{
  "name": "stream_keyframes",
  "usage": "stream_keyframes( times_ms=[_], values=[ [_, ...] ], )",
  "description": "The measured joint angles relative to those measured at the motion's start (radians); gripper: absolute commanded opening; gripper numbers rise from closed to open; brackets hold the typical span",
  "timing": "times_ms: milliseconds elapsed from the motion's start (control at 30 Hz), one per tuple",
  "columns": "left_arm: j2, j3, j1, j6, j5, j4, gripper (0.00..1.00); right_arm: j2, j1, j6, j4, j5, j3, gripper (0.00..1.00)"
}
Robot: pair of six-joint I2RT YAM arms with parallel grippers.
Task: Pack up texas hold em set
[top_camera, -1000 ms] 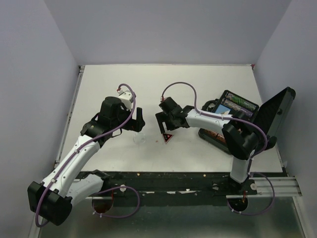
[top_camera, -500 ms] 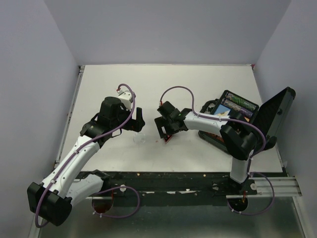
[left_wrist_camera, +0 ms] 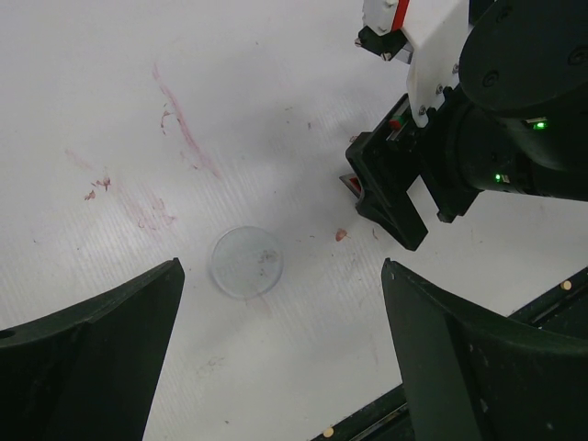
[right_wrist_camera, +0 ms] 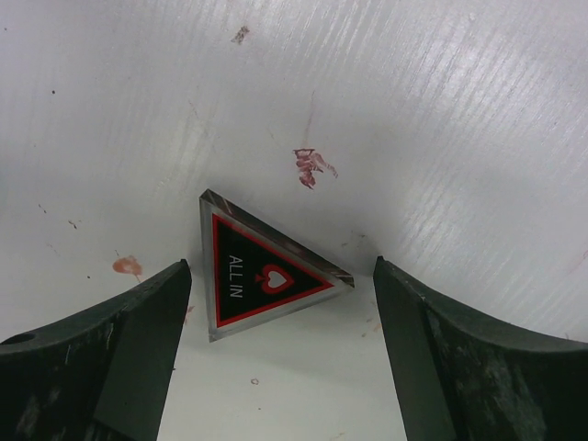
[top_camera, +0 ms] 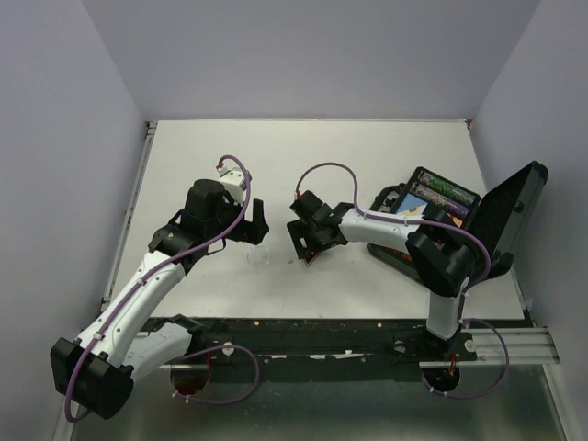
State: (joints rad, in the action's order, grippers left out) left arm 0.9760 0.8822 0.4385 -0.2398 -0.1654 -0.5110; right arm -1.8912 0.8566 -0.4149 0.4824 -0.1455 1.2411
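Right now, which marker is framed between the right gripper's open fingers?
The red-black triangular marker, printed ALL IN; the clear round marker lies below the left gripper instead.

1. The black case (top_camera: 508, 216) stands open at the right side of the bench (top_camera: 367, 156), lid tilted up, with chip rows (top_camera: 446, 191) and a blue card box (top_camera: 412, 202) inside.
2. The triangular marker (right_wrist_camera: 262, 276), red-black and reading "ALL IN", lies flat, left of the case.
3. The clear marker (left_wrist_camera: 246, 262), a round disc, lies flat further left.

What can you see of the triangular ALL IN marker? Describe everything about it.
The triangular marker is a flat, plastic-looking piece with bevelled clear edges, a black face, red border, white heart inside a red spade and white ALL IN lettering. It lies face up on the white table, between the open fingers of the right pincer, neither visibly touching it. Reddish smudges lie nearby.
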Motion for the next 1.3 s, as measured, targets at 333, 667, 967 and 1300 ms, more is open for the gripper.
stream_keyframes(
  times_ms=[333, 667, 967, 1300],
  values=[
    [0.0, 0.0, 0.0, 0.0, 0.0, 0.0, 0.97, -0.002, 0.01, -0.004, 0.012, -0.003, 0.0, 0.73],
    [-0.002, 0.0, 0.0, 0.0, 0.0, 0.0, 0.97, -0.003, 0.013, -0.006, 0.014, -0.01, 0.0, 0.57],
    [-0.004, 0.0, 0.0, 0.0, 0.0, 0.0, 0.97, 0.013, 0.016, -0.023, 0.067, -0.073, 0.002, 0.48],
    [-0.01, 0.0, 0.0, 0.0, -0.001, 0.0, 0.97, 0.239, -0.157, -0.016, 0.179, -0.182, 0.037, 0.47]
  ],
)
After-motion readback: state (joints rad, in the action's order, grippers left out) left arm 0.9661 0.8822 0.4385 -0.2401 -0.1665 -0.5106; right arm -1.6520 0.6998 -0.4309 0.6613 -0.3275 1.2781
